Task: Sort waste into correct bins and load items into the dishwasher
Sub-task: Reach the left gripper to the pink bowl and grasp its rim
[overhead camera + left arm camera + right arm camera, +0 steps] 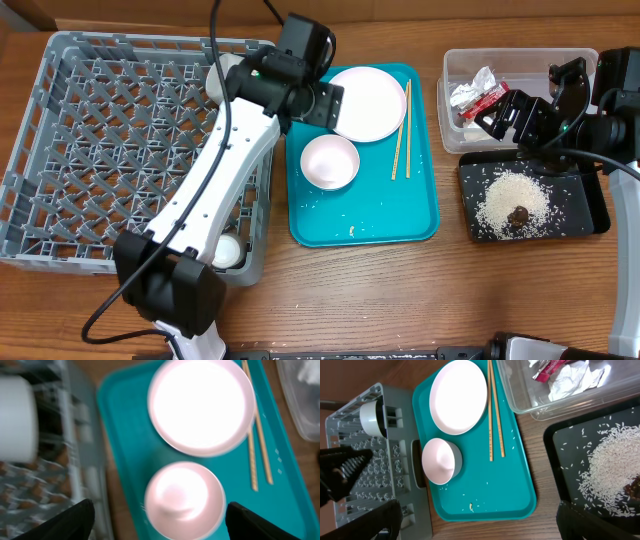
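The bowl (329, 161) sits on the teal tray (400, 220), just beside the plate (368, 103). The chopsticks (401, 130) lie along the plate's right edge. The left gripper (160, 510) hangs over the bowl, fingers spread wide and gripping nothing. The right gripper (480, 510) hovers near the tub (520, 60), its fingers also wide apart and empty. The wrapper (478, 97) lies in the tub. The rice (515, 190) and the lump (518, 213) are on the black tray (585, 215). A cup (370, 417) lies in the rack (100, 150).

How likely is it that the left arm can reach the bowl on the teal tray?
Probably yes: the open left hand hangs above the bowl, a finger on either side, with nothing covering it.
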`<move>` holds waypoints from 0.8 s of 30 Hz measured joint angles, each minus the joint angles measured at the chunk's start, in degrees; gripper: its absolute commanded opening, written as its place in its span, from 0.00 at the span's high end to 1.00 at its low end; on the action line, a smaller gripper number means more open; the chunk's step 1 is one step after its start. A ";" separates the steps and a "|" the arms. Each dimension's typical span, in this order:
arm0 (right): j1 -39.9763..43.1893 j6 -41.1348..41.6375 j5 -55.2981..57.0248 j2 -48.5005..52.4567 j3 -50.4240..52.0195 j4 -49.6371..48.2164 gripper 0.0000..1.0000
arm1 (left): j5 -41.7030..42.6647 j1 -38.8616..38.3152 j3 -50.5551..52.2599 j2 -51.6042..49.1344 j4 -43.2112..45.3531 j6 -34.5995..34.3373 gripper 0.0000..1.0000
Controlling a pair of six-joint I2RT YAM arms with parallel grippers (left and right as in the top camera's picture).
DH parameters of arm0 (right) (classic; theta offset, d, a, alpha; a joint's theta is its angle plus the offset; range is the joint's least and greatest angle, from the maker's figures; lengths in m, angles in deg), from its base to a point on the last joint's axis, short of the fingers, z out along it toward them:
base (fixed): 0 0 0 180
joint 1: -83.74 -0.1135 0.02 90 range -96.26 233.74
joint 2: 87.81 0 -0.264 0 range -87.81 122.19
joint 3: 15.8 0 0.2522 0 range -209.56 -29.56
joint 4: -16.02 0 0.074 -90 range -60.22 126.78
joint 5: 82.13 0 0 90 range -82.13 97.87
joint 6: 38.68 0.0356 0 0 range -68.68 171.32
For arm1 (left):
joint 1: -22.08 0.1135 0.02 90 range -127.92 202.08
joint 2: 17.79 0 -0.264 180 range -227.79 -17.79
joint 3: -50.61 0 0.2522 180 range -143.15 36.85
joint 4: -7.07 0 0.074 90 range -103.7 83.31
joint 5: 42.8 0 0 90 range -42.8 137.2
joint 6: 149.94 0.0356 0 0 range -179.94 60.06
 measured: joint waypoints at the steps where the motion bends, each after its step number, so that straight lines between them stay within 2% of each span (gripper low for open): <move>1: 0.00 -0.04 0.00 0.00 0.00 0.04 0.00 | 1.07 -0.17 0.28 -0.48 -0.37 -0.33 0.14; 12: 0.00 -0.04 -0.02 0.00 0.00 0.04 0.00 | 5.22 -0.83 1.22 -11.50 0.15 -3.26 0.14; 18: 0.00 -0.02 -0.02 0.00 0.00 0.02 0.00 | 5.35 -0.11 1.38 -16.94 1.40 -0.76 0.16; 24: 0.00 -0.02 -0.02 0.02 0.00 0.04 0.00 | 5.60 1.51 1.60 -19.61 1.36 3.21 0.33</move>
